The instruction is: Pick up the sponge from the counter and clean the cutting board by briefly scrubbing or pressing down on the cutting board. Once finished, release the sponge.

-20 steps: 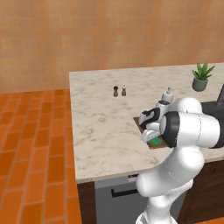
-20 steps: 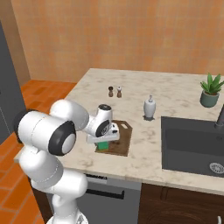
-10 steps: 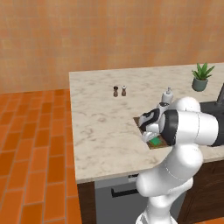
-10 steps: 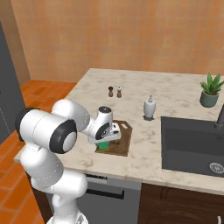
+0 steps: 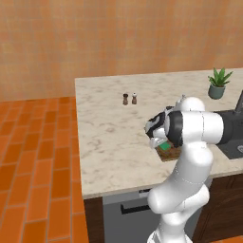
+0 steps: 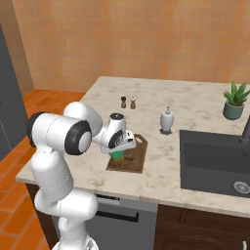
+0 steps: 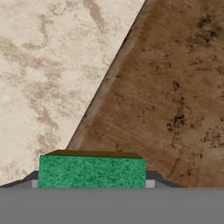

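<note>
My gripper (image 6: 119, 148) is shut on the sponge (image 6: 117, 155), a small green block with a thin dark-brown layer on one side. It holds the sponge low over the left part of the dark-brown cutting board (image 6: 134, 161) on the marbled counter (image 6: 146, 95). In the hand view the green sponge (image 7: 92, 172) sits between the fingertips, with the cutting board (image 7: 175, 96) close beneath and the counter (image 7: 43, 65) beside it. From the left base view the sponge (image 5: 164, 147) peeks out under the hand, over the cutting board (image 5: 172, 154). I cannot tell whether the sponge touches the wood.
Two small shakers (image 6: 128, 102) stand further back on the counter. A white soap bottle (image 6: 167, 120) stands behind the board. The dark sink basin (image 6: 215, 158) lies to the right, with a potted plant (image 6: 234, 100) beyond it. The counter's front edge runs just before the board.
The hand has moved toward the back of the board. The sponge stays in the grip.
</note>
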